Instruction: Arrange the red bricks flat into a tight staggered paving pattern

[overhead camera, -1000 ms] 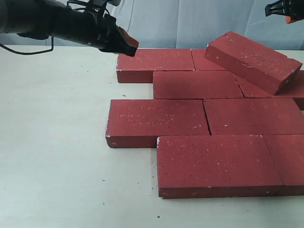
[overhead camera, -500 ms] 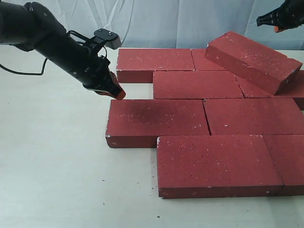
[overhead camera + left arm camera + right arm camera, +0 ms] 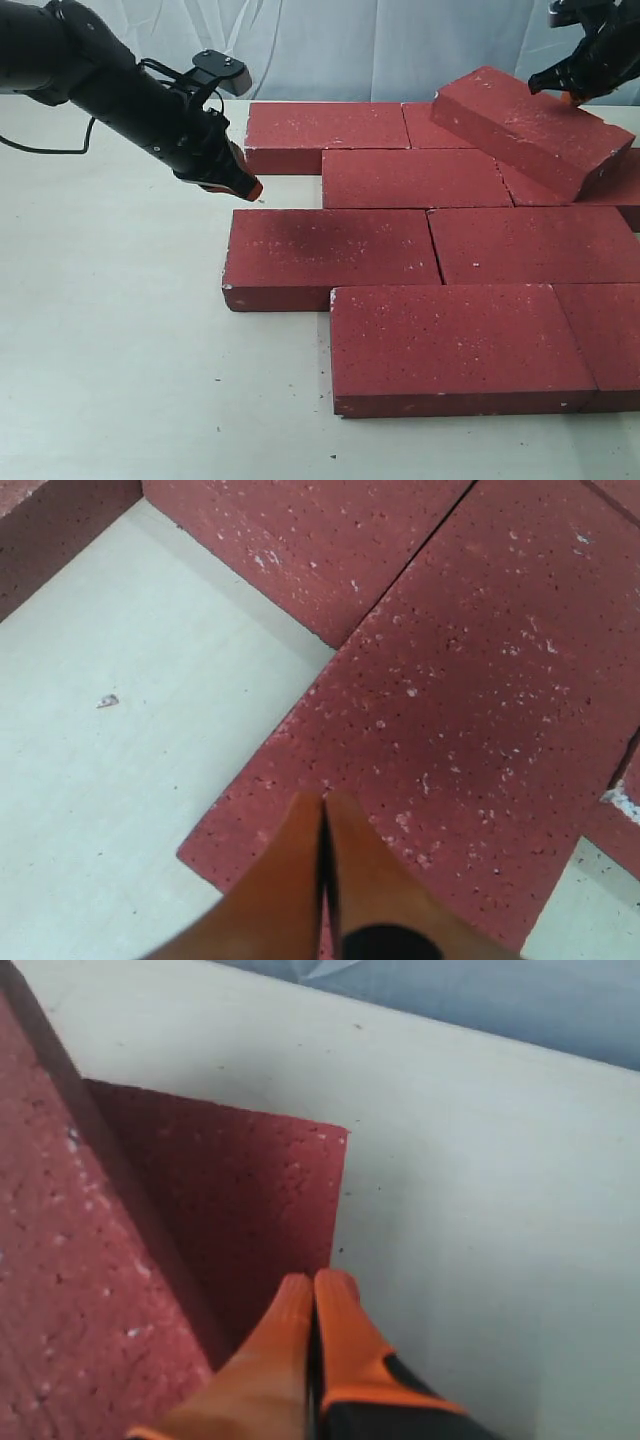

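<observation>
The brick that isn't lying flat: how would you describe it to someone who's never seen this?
On the pale table lies a patch of flat red bricks. At its far right corner, near the right gripper, is the tilted brick. Its neighbours lie flat; it alone leans across the tops of others.

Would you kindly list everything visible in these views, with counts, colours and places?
flat red bricks: eight, dark red with white specks, lying in four staggered rows on the table.
tilted red brick: one, dark red, leaning across the flat ones at the back right.
table: one, off-white, under everything.
cloth backdrop: one, pale blue-grey, behind the table.
crumbs: a few, dark, scattered on the table in front.
left gripper: one, black with orange tips, shut, by the bricks' left side.
right gripper: one, black with orange tips, shut, at the tilted brick's far end.
</observation>
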`<state>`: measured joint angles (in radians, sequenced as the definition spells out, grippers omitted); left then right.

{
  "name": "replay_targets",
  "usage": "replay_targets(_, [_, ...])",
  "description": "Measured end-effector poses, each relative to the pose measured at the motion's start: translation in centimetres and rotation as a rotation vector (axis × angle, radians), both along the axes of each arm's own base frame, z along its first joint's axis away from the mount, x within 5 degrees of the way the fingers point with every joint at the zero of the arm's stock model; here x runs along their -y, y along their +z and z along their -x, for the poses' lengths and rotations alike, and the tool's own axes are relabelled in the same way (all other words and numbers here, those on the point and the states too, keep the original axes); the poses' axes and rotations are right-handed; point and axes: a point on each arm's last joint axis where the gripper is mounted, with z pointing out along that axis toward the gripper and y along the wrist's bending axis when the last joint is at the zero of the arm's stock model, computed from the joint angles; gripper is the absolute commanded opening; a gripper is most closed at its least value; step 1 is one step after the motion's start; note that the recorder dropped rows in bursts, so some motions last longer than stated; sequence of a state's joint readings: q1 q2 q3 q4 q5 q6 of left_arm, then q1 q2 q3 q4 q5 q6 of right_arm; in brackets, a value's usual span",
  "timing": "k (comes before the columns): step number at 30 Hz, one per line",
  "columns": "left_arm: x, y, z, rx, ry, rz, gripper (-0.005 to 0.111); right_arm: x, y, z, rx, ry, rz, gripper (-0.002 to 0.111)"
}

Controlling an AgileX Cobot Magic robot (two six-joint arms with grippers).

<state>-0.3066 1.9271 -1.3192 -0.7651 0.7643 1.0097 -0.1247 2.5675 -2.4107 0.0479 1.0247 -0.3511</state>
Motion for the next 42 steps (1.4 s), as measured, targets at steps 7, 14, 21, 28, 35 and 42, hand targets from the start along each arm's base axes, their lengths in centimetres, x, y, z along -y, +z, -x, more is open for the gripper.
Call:
replay_targets(7, [0.0,0.0,0.0,0.000,0.000,0.000,0.000,-0.9,1.8,0.9,-0.046,0.015,-0.089,-0.001])
replay_targets(14, [0.0,0.0,0.0,0.000,0.000,0.000,0.000,-3.6,3.8,1.6,-0.061,0.131,-0.252,-0.001])
replay_targets(21, [0.0,-0.1,0.1,-0.004,0.000,-0.001,0.000,-7.0,4.1,1.4,-0.048,0.215,-0.227,-0.001])
replay_targets(28, [0.0,-0.2,0.1,-0.007,-0.001,-0.002,0.000,-5.2,4.3,0.3,0.063,0.020,-0.048,-0.001])
replay_targets(35, [0.0,-0.2,0.1,-0.007,-0.001,-0.002,0.000,-4.2,1.6,0.0,0.001,0.002,0.044,-0.001])
replay_targets(42, [0.0,-0.2,0.1,-0.007,-0.001,-0.002,0.000,-4.6,1.1,0.5,-0.070,0.056,0.024,-0.001])
